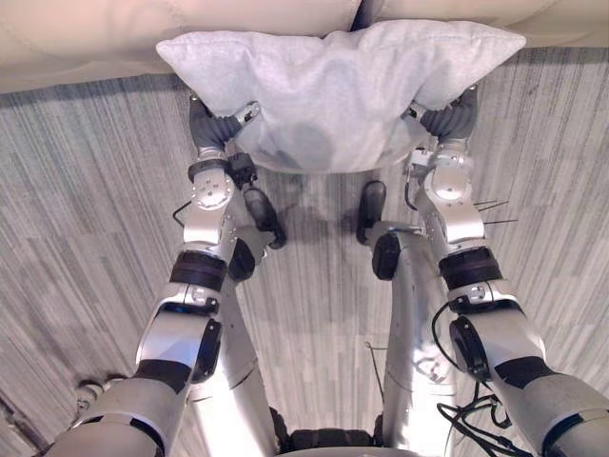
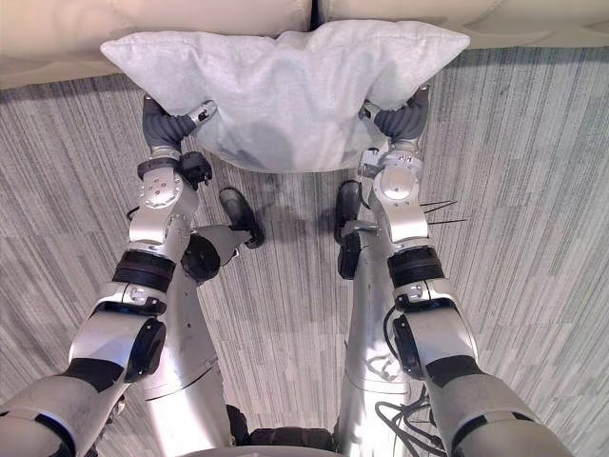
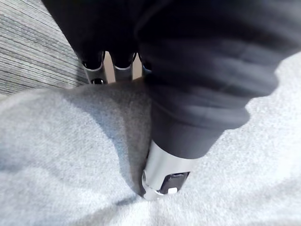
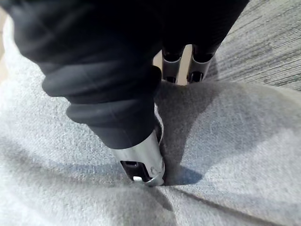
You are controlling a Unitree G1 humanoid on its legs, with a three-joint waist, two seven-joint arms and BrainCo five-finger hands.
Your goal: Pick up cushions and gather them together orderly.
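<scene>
A light grey cushion (image 1: 333,86) hangs in front of me, held up between both hands, its top edge against the sofa. My left hand (image 1: 214,124) grips its left lower edge. In the left wrist view the thumb (image 3: 162,174) digs into the cushion (image 3: 56,155) while the fingers (image 3: 96,70) wrap behind the edge. My right hand (image 1: 452,119) grips the right lower edge the same way. Its thumb (image 4: 143,165) presses a crease into the cushion (image 4: 235,141), and its fingers (image 4: 171,66) reach round the far side.
A beige sofa (image 1: 95,38) runs across the top of the eye views, right behind the cushion. Grey striped carpet (image 1: 86,238) covers the floor on both sides and below.
</scene>
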